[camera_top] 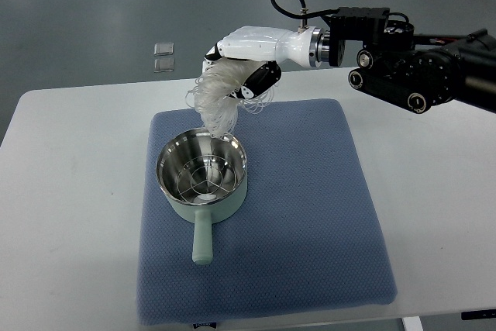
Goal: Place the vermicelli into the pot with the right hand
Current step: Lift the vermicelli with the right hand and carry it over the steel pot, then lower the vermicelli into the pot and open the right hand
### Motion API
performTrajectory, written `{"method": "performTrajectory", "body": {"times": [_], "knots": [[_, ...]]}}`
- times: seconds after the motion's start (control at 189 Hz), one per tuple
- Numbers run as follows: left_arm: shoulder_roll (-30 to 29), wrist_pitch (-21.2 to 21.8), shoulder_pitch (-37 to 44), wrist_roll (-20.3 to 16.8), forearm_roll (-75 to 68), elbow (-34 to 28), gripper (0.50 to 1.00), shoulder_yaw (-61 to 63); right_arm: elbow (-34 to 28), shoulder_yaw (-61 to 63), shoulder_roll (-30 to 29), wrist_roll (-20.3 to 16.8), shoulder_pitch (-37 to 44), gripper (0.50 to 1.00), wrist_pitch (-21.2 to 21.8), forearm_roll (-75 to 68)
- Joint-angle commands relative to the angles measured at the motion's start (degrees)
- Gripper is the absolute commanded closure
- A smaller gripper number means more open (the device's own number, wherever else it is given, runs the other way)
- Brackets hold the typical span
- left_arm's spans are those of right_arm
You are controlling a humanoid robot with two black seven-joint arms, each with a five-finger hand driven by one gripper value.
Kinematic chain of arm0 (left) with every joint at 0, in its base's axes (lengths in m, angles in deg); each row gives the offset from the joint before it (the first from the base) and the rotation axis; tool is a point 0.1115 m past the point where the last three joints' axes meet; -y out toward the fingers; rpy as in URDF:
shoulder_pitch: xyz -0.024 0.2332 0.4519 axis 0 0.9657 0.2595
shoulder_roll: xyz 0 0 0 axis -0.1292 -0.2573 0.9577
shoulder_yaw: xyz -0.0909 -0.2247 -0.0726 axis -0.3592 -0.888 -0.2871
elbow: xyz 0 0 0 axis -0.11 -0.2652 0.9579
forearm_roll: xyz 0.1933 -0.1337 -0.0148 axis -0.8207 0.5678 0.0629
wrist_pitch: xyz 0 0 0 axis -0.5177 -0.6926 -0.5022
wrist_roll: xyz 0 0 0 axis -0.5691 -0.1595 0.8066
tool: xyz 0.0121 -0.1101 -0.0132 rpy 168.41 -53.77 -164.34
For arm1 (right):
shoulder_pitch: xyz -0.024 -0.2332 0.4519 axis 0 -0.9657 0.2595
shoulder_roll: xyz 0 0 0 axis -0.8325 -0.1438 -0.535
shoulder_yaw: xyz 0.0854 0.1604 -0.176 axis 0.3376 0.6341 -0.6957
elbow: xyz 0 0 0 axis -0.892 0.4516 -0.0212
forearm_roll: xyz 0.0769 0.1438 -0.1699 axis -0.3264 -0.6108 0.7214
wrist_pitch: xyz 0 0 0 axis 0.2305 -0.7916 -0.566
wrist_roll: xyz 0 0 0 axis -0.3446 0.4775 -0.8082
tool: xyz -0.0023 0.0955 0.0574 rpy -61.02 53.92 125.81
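Right hand (pixel 246 56): fingers closed on the noodles, above the mat's far edge.
Noodles (pixel 215 98): a pale bundle hanging from the hand, lower end reaching the pot's far rim.
Pot (pixel 202 172): on the blue mat (pixel 310 215), left of centre, handle toward the near edge.

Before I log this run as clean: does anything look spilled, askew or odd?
Nothing has spilled. The right robot hand holds the vermicelli above the far rim of the pot; the bundle's lower end reaches that rim, while loose strands fan out to both sides. The pot stands upright on the blue mat.
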Motion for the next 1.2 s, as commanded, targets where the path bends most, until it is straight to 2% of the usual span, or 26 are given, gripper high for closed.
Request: {"method": "performTrajectory", "body": {"times": [0.0,0.069,0.186,0.477,1.14,1.15,1.156,1.161,1.166,1.172,1.177,1.182,1.188,1.193], "knots": [[0.0,-0.04,0.0,0.0,0.0,0.0,0.5,0.02,-2.01,-0.11,-0.55,-0.01,1.52,1.0,0.34,-0.06],[0.0,0.05,0.0,0.0,0.0,0.0,0.5,0.02,-4.29,-0.2,-0.64,-0.01,2.22,1.0,1.83,0.03],[0.0,-0.04,0.0,0.0,0.0,0.0,0.5,-0.07,-4.47,-0.29,-2.66,-0.01,2.84,1.0,4.55,0.03],[0.0,-0.04,0.0,0.0,0.0,0.0,0.5,0.02,-3.06,-0.64,-7.41,-0.01,0.64,1.0,4.03,0.3],[0.0,-0.04,0.0,0.0,0.0,0.0,0.5,0.02,0.37,-0.82,-6.62,-0.01,-4.28,1.0,4.73,-0.06],[0.0,-0.04,0.0,0.0,0.0,0.0,0.5,0.02,0.37,-0.73,-6.62,-0.01,-4.46,0.987,4.73,-0.06],[0.0,-0.04,0.0,0.0,0.0,0.0,0.5,0.02,0.37,-0.64,-6.62,-0.01,-4.63,0.945,4.73,-0.14],[0.0,-0.04,0.0,0.0,0.0,0.0,0.5,0.02,0.37,-0.64,-6.62,-0.01,-4.63,0.944,4.73,-0.15],[0.0,-0.04,0.0,0.0,0.0,0.0,0.5,0.02,0.37,-0.64,-6.53,-0.01,-4.72,0.906,4.65,-0.15],[0.0,-0.04,0.0,0.0,0.0,0.0,0.5,0.02,0.37,-0.64,-6.53,-0.01,-4.72,0.906,4.64,-0.15],[0.0,0.05,0.0,0.0,0.0,0.0,0.5,0.02,0.37,-0.55,-6.62,-0.01,-4.9,0.871,4.64,-0.15],[0.0,0.05,0.0,0.0,0.0,0.0,0.5,0.02,0.37,-0.55,-6.62,-0.01,-4.9,0.871,4.64,-0.15],[0.0,-0.04,0.0,0.0,0.0,0.0,0.5,-0.07,0.37,-0.46,-6.62,-0.01,-5.07,0.842,4.56,-0.15],[0.0,-0.04,0.0,0.0,0.0,0.0,0.5,-0.07,0.37,-0.46,-6.62,-0.01,-5.07,0.842,4.56,-0.15]]}}
